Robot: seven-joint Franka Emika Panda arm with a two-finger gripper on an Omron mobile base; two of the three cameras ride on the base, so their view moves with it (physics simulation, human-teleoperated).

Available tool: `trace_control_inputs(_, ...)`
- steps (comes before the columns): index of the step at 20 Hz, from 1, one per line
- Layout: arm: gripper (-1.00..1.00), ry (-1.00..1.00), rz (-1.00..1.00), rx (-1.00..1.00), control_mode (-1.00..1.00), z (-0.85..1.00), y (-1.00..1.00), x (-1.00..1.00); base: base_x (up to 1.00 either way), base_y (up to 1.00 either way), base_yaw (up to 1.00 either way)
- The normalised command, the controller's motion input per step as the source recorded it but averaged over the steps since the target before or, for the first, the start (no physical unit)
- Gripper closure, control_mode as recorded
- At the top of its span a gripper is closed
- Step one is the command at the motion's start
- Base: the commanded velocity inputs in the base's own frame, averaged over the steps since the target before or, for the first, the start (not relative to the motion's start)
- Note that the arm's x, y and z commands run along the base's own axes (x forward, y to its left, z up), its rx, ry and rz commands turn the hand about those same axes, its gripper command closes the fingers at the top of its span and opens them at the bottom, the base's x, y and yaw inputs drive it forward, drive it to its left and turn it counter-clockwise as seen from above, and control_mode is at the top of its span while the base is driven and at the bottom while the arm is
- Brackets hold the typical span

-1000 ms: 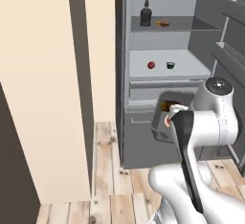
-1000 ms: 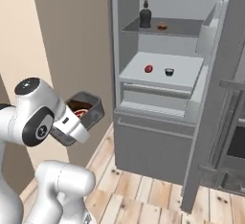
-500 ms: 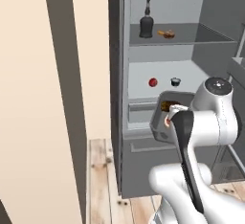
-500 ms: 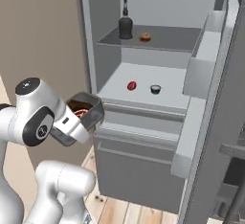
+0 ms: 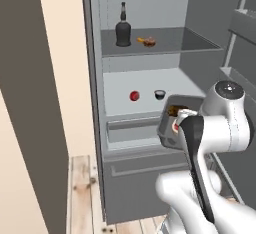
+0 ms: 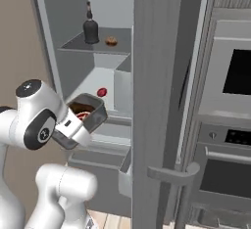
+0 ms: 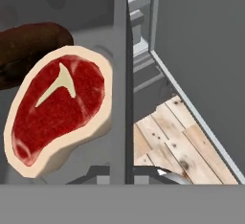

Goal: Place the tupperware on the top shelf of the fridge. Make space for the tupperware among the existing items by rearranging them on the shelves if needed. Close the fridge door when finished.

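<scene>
Hand view puts my pincer clamped tight on the near wall of the tupperware, the rim running up between my 2 tips, with a raw red steak and a dark brown piece lying inside the box. From the left base view I judge the tupperware hangs in front of the fridge, about level with the paler lower shelf and well below the top shelf, so the step in hand is the lift and carry-in. To do it well I should raise the box until its underside is above the top shelf edge before pushing forward, keep it level so the steak does not slide, and aim for the bare right half of that slab, since the dark bottle and the orange-brown food piece sit toward the left and middle; that way I judge no rearranging is needed. The red fruit and small dark cup stand on the lower shelf, apart from my path. In the right base view the fridge door stands open close on my right, so I should swing wide of its edge. No brand, label or writing can be read anywhere.
</scene>
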Motion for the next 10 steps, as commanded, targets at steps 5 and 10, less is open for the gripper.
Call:
trace_control_inputs(5, 1.0, 0.0, 0.0, 0.0, 1.0, 0.0, 0.0, 0.0, 0.63, -0.25, -0.09)
trace_control_inputs(10, 1.0, 0.0, 0.0, 0.0, 1.0, 0.0, 0.0, 0.0, 0.59, -0.12, 0.0)
